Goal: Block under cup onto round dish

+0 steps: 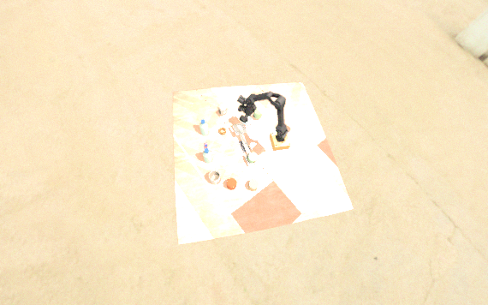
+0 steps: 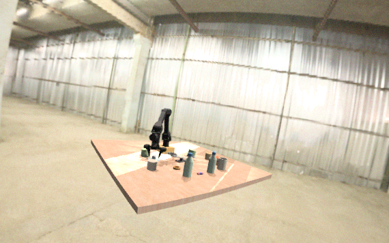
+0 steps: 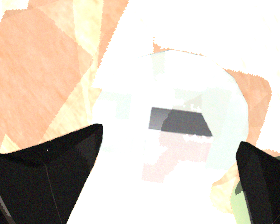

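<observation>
My gripper (image 1: 244, 110) (image 2: 154, 155) (image 3: 173, 141) is open, pointing down over the pale round dish (image 3: 233, 107). The block (image 3: 180, 121), with a dark grey face and a washed-out pinkish one, is between the spread fingers in the wrist view, over the dish's middle; a gap shows on each side. Glare hides whether it lies flat. One green cup (image 1: 257, 115) (image 2: 144, 152) (image 3: 239, 202) stands on the table beside the dish, close to the gripper. The other green cup (image 1: 251, 158) (image 2: 192, 153) stands at the far end of the balance (image 1: 244, 143). The balance's near end has no cup.
A grey can (image 1: 223, 110) (image 2: 151, 165) stands near the gripper. Two blue-capped bottles (image 1: 204, 128) (image 2: 211, 164), an orange ring (image 1: 222, 131) (image 2: 177, 168), a metal mug (image 1: 214, 176) (image 2: 222, 164) and a red-orange object (image 1: 231, 183) are farther along the table.
</observation>
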`<state>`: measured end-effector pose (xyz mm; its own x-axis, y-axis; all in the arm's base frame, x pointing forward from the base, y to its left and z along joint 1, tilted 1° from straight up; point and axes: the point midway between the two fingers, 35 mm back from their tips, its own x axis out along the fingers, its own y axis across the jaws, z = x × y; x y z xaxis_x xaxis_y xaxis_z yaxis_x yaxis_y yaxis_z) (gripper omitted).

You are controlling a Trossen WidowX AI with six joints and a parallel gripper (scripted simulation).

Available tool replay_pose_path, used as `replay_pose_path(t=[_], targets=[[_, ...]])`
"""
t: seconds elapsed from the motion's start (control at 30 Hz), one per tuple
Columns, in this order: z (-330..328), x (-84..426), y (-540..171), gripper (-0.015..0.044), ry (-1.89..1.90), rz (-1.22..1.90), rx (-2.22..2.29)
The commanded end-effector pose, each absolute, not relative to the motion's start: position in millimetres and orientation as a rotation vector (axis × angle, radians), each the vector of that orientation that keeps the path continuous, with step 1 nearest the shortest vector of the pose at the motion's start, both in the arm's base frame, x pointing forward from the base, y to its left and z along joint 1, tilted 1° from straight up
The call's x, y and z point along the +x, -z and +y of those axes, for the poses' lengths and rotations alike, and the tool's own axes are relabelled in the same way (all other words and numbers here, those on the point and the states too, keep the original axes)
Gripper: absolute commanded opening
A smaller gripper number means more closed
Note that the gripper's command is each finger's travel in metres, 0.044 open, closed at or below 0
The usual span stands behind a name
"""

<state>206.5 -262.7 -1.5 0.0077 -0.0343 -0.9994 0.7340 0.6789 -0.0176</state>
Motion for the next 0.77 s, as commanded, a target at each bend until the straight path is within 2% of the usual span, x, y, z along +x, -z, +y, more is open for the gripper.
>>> replay_pose_path(t=[0.0, 0.5, 0.63, 0.73], targets=[[-272.5, 216.6, -12.6, 0.044, 0.688, 1.385, 0.581], [-259.1, 204.0, -54.9, 0.044, 0.659, 1.471, 0.624], [-256.9, 203.9, -93.5, 0.044, 0.659, 1.464, 0.622], [-256.6, 203.8, -95.9, 0.044, 0.659, 1.464, 0.622]])
